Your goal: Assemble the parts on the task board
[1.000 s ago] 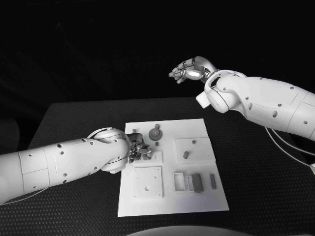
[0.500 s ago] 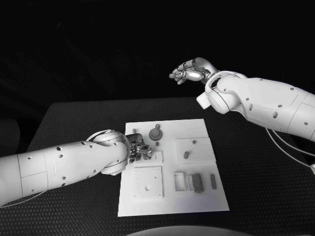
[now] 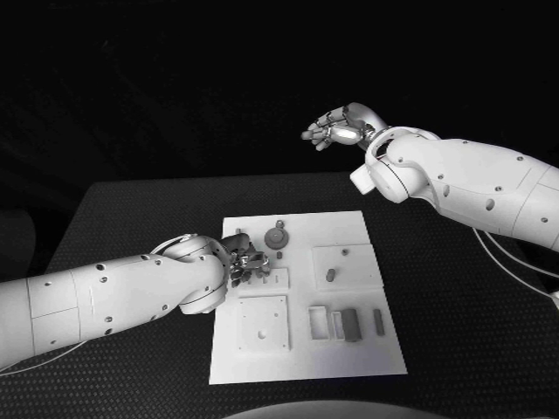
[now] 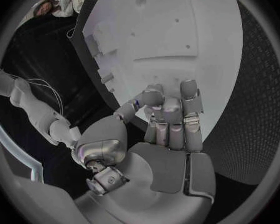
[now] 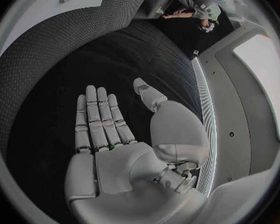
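Observation:
The white task board [image 3: 355,229] lies in the middle of the black table. My left hand [image 3: 244,262] hovers low over the board's left side, fingers curled in. In the left wrist view a small blue light [image 4: 136,103] shows on the thumb joint of the left hand [image 4: 165,119], just above the board [image 4: 177,40]. A round grey part [image 3: 276,236] stands just beyond that hand. My right hand [image 3: 340,125] is raised high beyond the table's far edge; in its wrist view the right hand [image 5: 102,129] has straight fingers and holds nothing.
On the board lie a square plate [image 3: 263,323] at the near left, a raised square [image 3: 344,255] with a small grey piece [image 3: 331,274], a frame [image 3: 319,321], a grey block [image 3: 348,325] and a thin bar [image 3: 378,322]. Black table [image 3: 128,209] surrounds the board.
My left forearm has slid a little nearer; its hand stays curled over the same spot. The right hand has barely moved.

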{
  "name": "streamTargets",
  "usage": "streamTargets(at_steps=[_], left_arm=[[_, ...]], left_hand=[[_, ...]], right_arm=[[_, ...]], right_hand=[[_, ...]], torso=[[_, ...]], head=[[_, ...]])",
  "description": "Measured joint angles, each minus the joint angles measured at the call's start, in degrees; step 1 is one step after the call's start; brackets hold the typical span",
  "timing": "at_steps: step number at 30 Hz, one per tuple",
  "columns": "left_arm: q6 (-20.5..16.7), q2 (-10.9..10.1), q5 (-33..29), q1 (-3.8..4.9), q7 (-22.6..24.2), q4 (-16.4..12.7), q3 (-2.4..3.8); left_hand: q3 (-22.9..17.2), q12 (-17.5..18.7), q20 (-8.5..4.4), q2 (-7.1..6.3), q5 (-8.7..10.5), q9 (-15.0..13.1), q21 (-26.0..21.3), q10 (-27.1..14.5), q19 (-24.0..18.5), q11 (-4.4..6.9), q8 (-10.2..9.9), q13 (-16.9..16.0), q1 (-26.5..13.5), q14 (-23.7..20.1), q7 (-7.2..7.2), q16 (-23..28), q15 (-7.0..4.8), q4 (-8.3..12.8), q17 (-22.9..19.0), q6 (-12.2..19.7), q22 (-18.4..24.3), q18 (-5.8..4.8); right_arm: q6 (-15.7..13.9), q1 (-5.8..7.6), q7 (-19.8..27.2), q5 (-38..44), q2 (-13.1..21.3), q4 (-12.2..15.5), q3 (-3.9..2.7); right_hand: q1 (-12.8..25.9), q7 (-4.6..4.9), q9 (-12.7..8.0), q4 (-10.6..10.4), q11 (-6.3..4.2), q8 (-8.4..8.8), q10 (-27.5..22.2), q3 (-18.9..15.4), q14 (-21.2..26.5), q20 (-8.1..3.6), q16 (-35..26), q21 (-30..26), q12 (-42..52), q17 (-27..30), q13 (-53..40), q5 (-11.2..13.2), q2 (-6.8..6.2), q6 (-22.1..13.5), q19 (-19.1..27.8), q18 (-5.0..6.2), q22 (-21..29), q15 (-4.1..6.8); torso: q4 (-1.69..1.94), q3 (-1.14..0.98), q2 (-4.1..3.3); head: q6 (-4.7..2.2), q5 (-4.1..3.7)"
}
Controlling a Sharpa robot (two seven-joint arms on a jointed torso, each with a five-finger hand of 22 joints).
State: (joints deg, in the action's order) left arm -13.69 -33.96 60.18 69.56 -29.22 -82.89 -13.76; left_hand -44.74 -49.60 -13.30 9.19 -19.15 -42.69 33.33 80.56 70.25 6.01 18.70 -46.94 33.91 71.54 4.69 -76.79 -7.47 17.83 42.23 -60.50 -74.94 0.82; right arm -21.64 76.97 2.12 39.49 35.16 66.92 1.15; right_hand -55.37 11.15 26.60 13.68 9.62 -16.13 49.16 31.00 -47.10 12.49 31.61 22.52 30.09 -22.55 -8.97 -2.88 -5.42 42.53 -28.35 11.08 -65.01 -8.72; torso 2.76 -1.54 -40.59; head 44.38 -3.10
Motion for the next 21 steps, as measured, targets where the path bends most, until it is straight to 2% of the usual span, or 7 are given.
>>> streamTargets(at_steps=[8, 21], left_arm=[[0.08, -0.11, -0.16, -0.09, -0.19, -0.76, -0.01], [-0.46, -1.01, -0.11, -0.59, -1.15, -0.87, -0.03]], left_hand=[[-0.20, -0.23, 0.00, 0.00, -0.10, -0.01, 0.00, -0.01, 0.01, 0.02, -0.01, 0.19, 0.00, 0.00, 0.00, -0.21, 0.00, 0.20, -0.21, 0.00, 0.01, 0.00], [-0.20, -0.47, 0.00, -0.02, -0.20, -0.10, 0.23, -0.04, 0.02, 0.05, 0.23, 0.46, 0.01, 0.00, 0.00, -0.65, 0.00, 0.20, -0.61, 0.00, 0.02, 0.00]], right_arm=[[0.11, -0.18, -0.09, -0.20, 0.17, 0.14, 0.09], [0.28, -0.34, -0.34, -0.38, 0.38, 0.22, 0.22]], right_hand=[[0.00, 0.00, -0.06, -0.17, 0.00, 0.00, 0.00, -0.17, 0.00, 0.00, 0.00, 0.00, 0.00, -0.09, 0.15, 0.00, 0.00, 0.00, 0.00, 0.00, -0.11, 0.00], [0.00, 0.00, -0.12, -0.17, 0.00, 0.00, 0.00, -0.17, 0.00, 0.00, -0.23, 0.00, -0.01, -0.21, 0.30, 0.00, 0.00, 0.00, 0.00, 0.00, -0.18, 0.00]], torso=[[-0.01, -0.01, 0.00], [0.07, -0.07, 0.02]], head=[[0.18, 0.02], [0.42, 0.49]])
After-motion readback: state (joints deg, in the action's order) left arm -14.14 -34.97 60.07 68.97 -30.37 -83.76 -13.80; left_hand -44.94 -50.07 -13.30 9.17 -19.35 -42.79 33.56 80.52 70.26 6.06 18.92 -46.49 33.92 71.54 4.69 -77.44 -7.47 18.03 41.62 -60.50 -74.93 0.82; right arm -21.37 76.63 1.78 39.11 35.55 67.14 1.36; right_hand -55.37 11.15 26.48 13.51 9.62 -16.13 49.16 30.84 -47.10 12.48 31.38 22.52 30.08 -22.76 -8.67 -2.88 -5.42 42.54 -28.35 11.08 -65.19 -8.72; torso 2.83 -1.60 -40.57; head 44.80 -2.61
